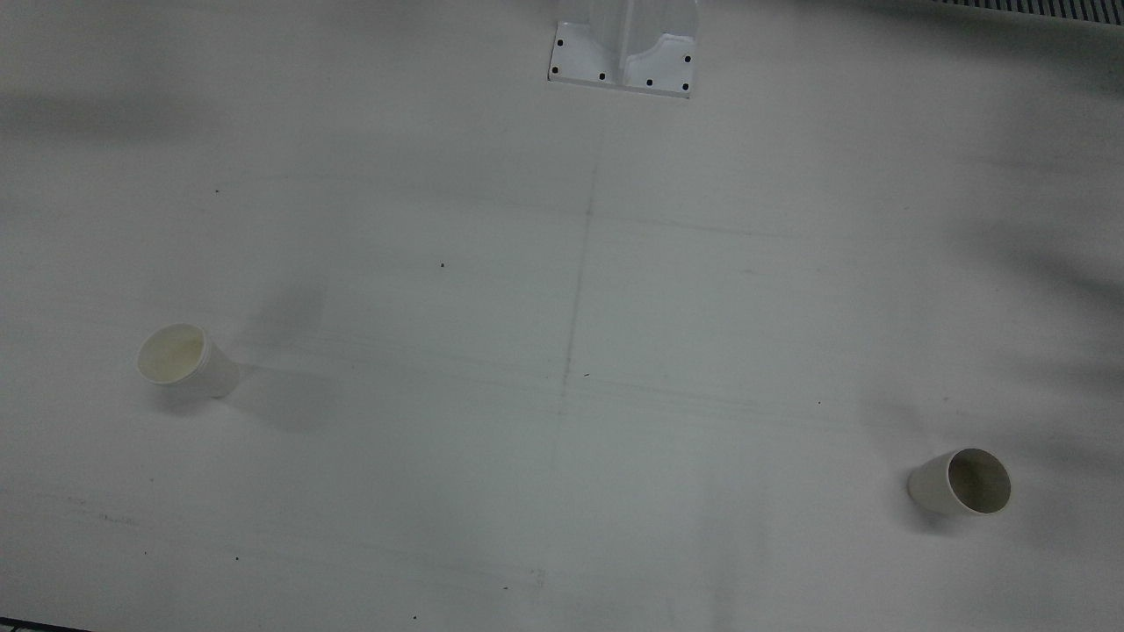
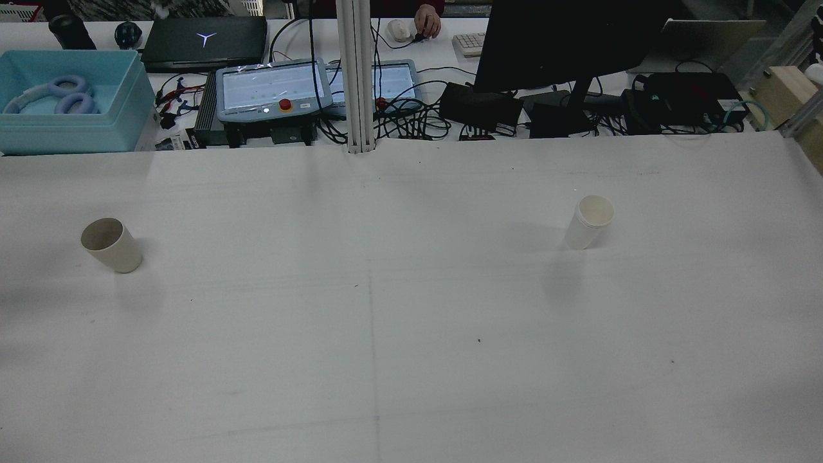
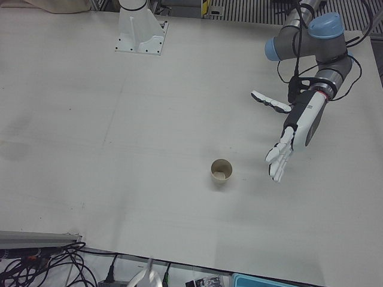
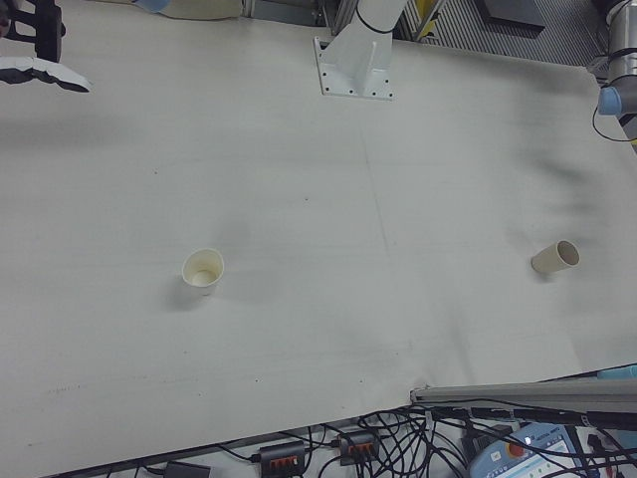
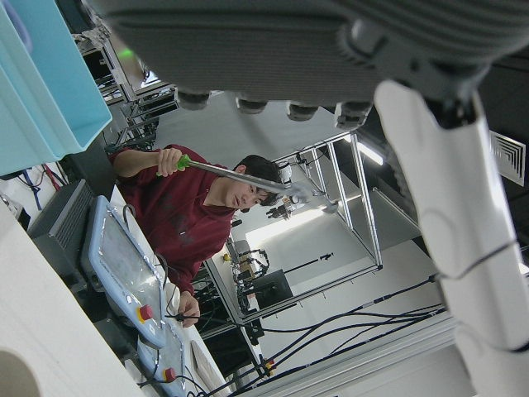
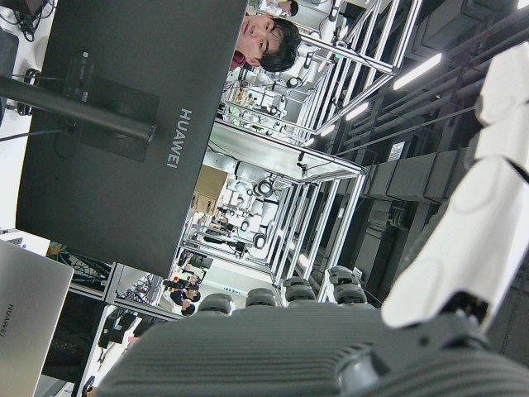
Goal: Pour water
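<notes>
Left-front view | left hand [image 3: 291, 142] spread, empty | cup [image 3: 221, 171] near | right hand [image 4: 40, 55] unclear

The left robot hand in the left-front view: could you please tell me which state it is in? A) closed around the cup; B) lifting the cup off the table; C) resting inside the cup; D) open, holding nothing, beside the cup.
D: the left robot hand hangs with fingers spread and empty, apart from the paper cup, which stands on the table.

Dim grey front view, soft blurred shadows
</notes>
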### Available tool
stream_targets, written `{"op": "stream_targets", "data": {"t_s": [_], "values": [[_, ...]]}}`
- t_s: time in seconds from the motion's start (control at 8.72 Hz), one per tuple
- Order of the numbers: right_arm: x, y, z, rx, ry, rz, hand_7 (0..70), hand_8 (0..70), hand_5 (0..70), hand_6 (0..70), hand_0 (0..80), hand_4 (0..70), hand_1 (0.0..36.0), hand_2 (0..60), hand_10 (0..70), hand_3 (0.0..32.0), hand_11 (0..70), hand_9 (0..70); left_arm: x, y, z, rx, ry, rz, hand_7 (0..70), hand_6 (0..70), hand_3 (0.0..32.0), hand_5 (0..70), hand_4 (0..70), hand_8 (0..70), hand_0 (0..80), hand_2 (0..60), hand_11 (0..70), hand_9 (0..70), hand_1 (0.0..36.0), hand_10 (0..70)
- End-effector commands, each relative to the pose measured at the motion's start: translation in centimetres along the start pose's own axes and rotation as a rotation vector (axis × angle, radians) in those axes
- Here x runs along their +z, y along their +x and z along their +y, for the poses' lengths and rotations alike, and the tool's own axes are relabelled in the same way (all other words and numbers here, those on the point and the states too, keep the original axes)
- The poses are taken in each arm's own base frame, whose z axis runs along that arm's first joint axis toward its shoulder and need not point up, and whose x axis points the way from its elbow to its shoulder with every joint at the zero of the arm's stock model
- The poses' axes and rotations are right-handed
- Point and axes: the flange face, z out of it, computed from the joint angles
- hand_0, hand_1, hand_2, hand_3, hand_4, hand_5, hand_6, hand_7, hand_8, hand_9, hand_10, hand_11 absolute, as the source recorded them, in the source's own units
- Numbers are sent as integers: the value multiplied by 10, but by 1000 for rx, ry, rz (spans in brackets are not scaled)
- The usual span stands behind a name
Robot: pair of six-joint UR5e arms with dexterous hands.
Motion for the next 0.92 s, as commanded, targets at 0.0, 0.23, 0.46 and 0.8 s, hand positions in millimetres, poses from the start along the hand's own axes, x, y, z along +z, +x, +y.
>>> {"op": "stream_targets", "data": {"t_s": [0.0,0.23,0.46,0.8], "values": [[-1,1,-5,-6,9,3,49,4,102,27,430,41,119,158,0,14,0,9,12,-27,-2,18,13,-51,1,0,90,105,0,0,493,0,0,0,136,0],[0,3,-10,-9,20,7,51,5,101,28,430,44,119,160,0,6,0,13,20,-33,-4,13,36,-69,21,0,80,153,0,0,490,0,0,0,136,0],[1,5,-15,-14,28,11,45,6,99,27,427,42,118,158,0,0,0,13,1,-50,-46,19,82,-76,30,0,74,193,0,0,502,0,0,0,157,0],[0,6,-16,-21,30,20,51,4,99,30,429,50,119,164,0,0,0,12,-15,-89,-95,-2,119,-22,21,0,90,179,0,0,502,0,0,0,159,0]]}}
